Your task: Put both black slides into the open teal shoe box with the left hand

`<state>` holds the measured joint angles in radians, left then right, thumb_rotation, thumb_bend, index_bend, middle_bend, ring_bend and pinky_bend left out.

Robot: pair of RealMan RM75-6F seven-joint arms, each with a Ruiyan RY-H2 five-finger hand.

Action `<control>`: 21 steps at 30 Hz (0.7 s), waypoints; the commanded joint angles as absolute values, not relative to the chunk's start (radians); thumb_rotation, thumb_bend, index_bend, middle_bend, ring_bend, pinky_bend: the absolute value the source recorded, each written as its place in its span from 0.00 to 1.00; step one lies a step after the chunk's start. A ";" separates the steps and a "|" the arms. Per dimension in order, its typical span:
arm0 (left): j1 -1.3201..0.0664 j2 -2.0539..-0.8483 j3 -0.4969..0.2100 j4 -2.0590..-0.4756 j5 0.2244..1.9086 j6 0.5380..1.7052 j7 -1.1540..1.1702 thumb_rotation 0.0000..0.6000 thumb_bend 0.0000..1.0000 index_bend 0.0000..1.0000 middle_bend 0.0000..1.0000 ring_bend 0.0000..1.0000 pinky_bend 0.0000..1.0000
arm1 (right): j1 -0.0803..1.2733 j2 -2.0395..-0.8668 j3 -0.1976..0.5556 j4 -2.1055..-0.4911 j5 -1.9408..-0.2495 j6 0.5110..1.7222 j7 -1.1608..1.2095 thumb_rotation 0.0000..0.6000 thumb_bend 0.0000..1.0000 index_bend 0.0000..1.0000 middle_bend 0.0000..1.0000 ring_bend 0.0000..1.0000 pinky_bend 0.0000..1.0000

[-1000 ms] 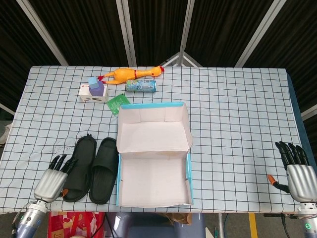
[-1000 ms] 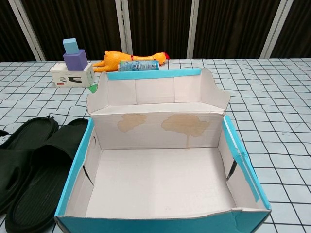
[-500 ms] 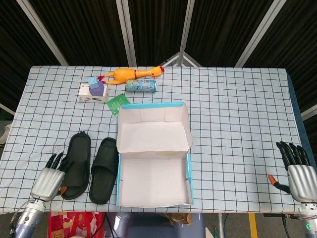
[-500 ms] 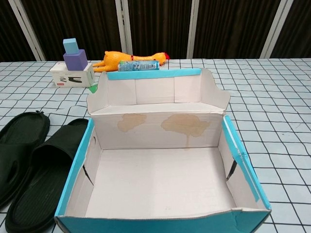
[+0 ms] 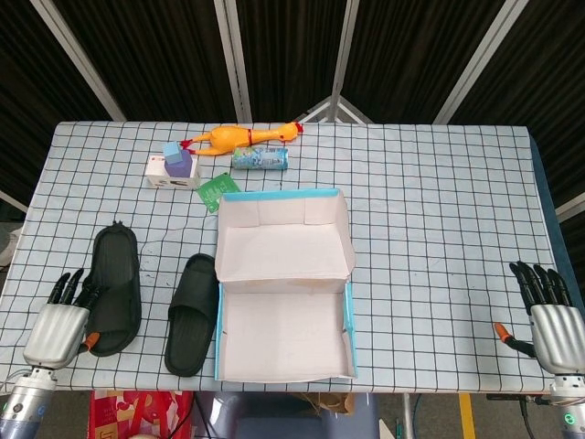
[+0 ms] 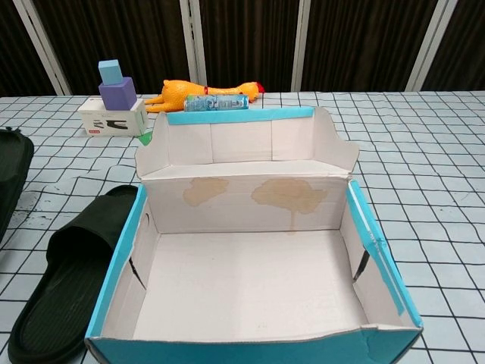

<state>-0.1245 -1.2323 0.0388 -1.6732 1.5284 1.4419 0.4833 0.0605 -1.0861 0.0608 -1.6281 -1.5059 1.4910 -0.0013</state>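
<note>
The open teal shoe box point(image 5: 348, 322) sits at the table's front centre, its white inside bare point(image 6: 250, 353). One black slide point(image 5: 116, 285) is at the front left, and my left hand point(image 5: 57, 322) grips its near left edge. In the chest view only that slide's tip point(image 6: 10, 178) shows at the left border; the hand itself is out of that frame. The second black slide point(image 5: 192, 315) lies flat against the box's left wall point(image 6: 72, 292). My right hand point(image 5: 548, 322) hovers at the front right corner, fingers spread, holding nothing.
Behind the box lie a yellow rubber chicken point(image 5: 242, 137), a small can point(image 5: 260, 159), a white carton with blue and purple blocks on top point(image 5: 172, 170) and a green packet point(image 5: 218, 190). The checked cloth's front edge runs just below both hands.
My left hand has drawn back to the left, taking the outer slide with it and away from the second slide. The right hand, box and second slide have not moved.
</note>
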 commanded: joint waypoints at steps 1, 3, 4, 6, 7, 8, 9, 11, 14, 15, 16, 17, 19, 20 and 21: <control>-0.115 -1.188 0.016 -1.687 1.570 1.507 0.450 1.00 0.54 0.24 0.39 0.02 0.07 | 0.062 -1.086 0.059 -1.629 -1.505 1.485 -0.002 1.00 0.25 0.05 0.09 0.04 0.04; -0.122 -1.146 0.000 -1.703 1.604 1.536 0.476 1.00 0.54 0.25 0.39 0.03 0.06 | 0.065 -1.086 0.057 -1.632 -1.508 1.478 0.000 1.00 0.25 0.05 0.09 0.04 0.04; -0.127 -1.121 -0.008 -1.716 1.621 1.546 0.498 1.00 0.54 0.25 0.39 0.03 0.06 | 0.066 -1.086 0.056 -1.632 -1.510 1.476 0.001 1.00 0.25 0.05 0.09 0.04 0.04; -0.138 -1.067 -0.023 -1.753 1.650 1.558 0.562 1.00 0.54 0.27 0.40 0.03 0.06 | 0.068 -1.086 0.056 -1.632 -1.513 1.477 0.001 1.00 0.25 0.05 0.09 0.05 0.04; -0.149 -1.020 -0.040 -1.789 1.677 1.567 0.623 1.00 0.54 0.27 0.40 0.03 0.06 | 0.069 -1.086 0.055 -1.634 -1.516 1.477 0.002 1.00 0.25 0.05 0.09 0.04 0.04; -0.155 -0.989 -0.049 -1.822 1.686 1.565 0.658 1.00 0.54 0.28 0.40 0.03 0.06 | 0.069 -1.086 0.055 -1.634 -1.518 1.477 0.003 1.00 0.25 0.05 0.09 0.05 0.04; -0.160 -0.967 -0.056 -1.845 1.692 1.563 0.682 1.00 0.54 0.29 0.40 0.03 0.06 | 0.069 -1.086 0.055 -1.634 -1.519 1.477 0.003 1.00 0.25 0.05 0.09 0.05 0.04; -0.177 -0.911 -0.077 -1.907 1.705 1.551 0.739 1.00 0.54 0.32 0.40 0.03 0.06 | 0.071 -1.086 0.054 -1.634 -1.520 1.475 0.005 1.00 0.25 0.05 0.09 0.04 0.04; -0.211 -0.842 -0.107 -1.995 1.722 1.513 0.818 1.00 0.54 0.33 0.40 0.03 0.06 | 0.073 -1.084 0.053 -1.635 -1.523 1.471 0.009 1.00 0.25 0.05 0.09 0.04 0.04; -0.223 -0.826 -0.115 -2.018 1.727 1.496 0.844 1.00 0.54 0.34 0.41 0.03 0.06 | 0.073 -1.084 0.053 -1.635 -1.524 1.472 0.011 1.00 0.25 0.05 0.09 0.04 0.04; -0.236 -0.814 -0.123 -2.039 1.731 1.476 0.869 1.00 0.54 0.34 0.41 0.03 0.06 | 0.073 -1.084 0.052 -1.635 -1.525 1.473 0.013 1.00 0.25 0.05 0.09 0.04 0.04; -0.244 -0.806 -0.127 -2.053 1.732 1.462 0.886 1.00 0.54 0.34 0.41 0.03 0.06 | 0.073 -1.083 0.052 -1.635 -1.525 1.473 0.014 1.00 0.25 0.05 0.09 0.04 0.04; -0.270 -0.791 -0.140 -2.090 1.730 1.415 0.946 1.00 0.53 0.35 0.41 0.04 0.06 | 0.073 -1.083 0.052 -1.634 -1.526 1.473 0.017 1.00 0.25 0.05 0.09 0.04 0.04; -0.293 -0.787 -0.149 -2.112 1.733 1.378 0.991 1.00 0.53 0.35 0.42 0.04 0.06 | 0.073 -1.083 0.052 -1.633 -1.525 1.473 0.018 1.00 0.25 0.05 0.09 0.04 0.04; -0.310 -0.788 -0.155 -2.127 1.732 1.349 1.024 1.00 0.53 0.35 0.42 0.05 0.06 | 0.073 -1.082 0.052 -1.633 -1.525 1.472 0.020 1.00 0.25 0.05 0.09 0.04 0.04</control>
<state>-0.2598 -0.8085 -0.1273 -2.0742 1.7227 1.4206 0.9454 0.0732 -1.0821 0.0517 -1.6327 -1.5252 1.4722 0.0193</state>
